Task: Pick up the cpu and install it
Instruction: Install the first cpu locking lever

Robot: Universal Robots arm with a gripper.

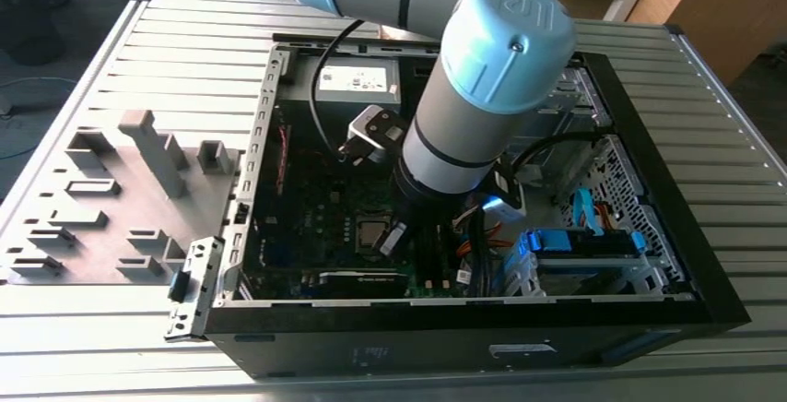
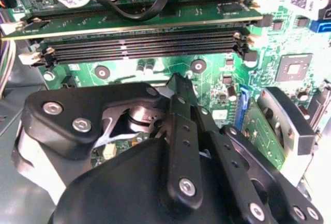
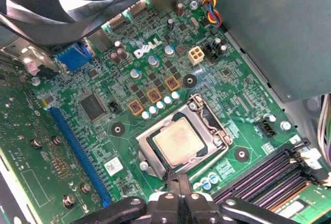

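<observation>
A ribbed grey metal worktop point(image 1: 111, 79) carries, from the exterior view's left to its right, a grey moulded holder tray point(image 1: 105, 208) and then an open black computer case point(image 1: 688, 264) with the arm reaching down into it.

Inside, in the first wrist view, a long blue expansion slot point(image 3: 77, 154) runs across the green motherboard point(image 3: 62, 182). Next comes the metal-framed socket point(image 3: 204, 115) and, past it, the dark memory slots point(image 3: 264, 175).

The cpu point(image 3: 179, 142) lies flat inside that socket, pale top upward, its edges square with the frame. The socket's frame seems to sit around it, though whether it is latched cannot be told.

The gripper point(image 3: 178, 185) hangs just off one edge of the chip. Its black fingers point(image 3: 181, 193) are pressed together to a narrow tip, clenched on nothing. That tip points straight at the cpu's near edge, close above the board beside the socket.
</observation>
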